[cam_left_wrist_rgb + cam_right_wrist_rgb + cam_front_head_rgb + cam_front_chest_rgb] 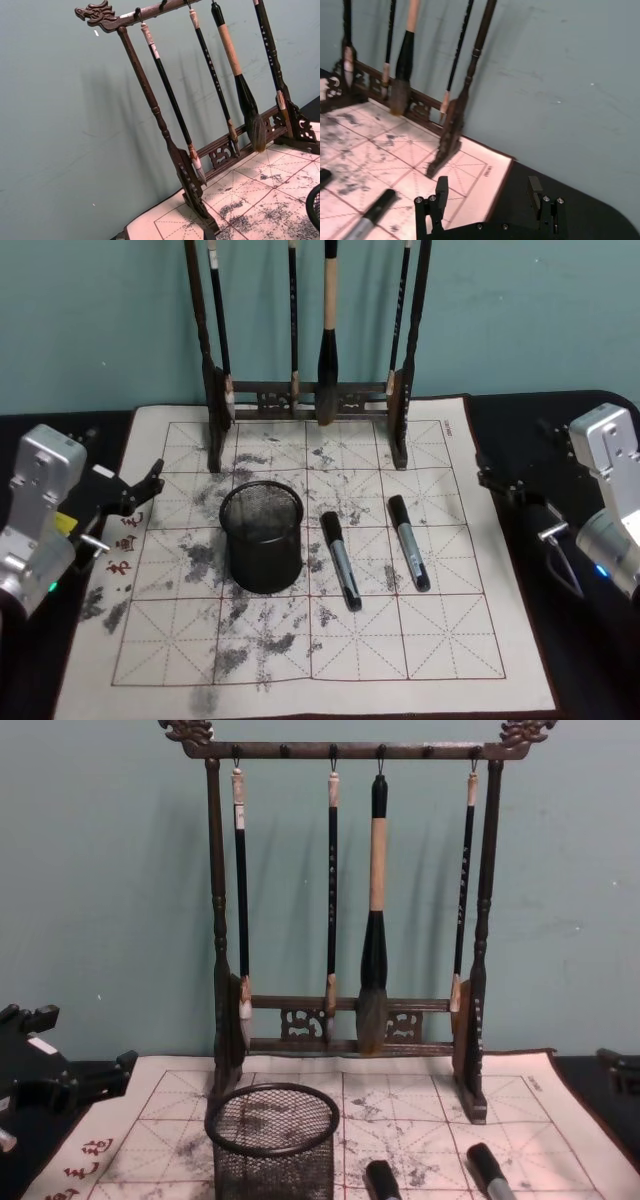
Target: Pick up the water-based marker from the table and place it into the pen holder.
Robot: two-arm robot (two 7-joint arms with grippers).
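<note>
Two black-capped, grey-barrelled water-based markers lie on the ink-smudged cream mat (440, 640): one (340, 560) right beside the pen holder, the other (408, 542) further right. The pen holder (262, 538) is a black mesh cup standing upright and empty at mid-mat; its rim (272, 1118) faces me in the chest view. My left gripper (143, 490) hovers open at the mat's left edge, beside the red characters. My right gripper (487, 473) hangs open over the dark table (520, 440) off the mat's right edge; the right wrist view shows its fingers (441, 192) wide apart, with a marker (372, 215) beyond them.
A tall dark wooden brush rack (310, 395) with several hanging brushes stands at the mat's far edge, right behind the pen holder, against a teal wall. Bare mat lies in front of the markers and the pen holder.
</note>
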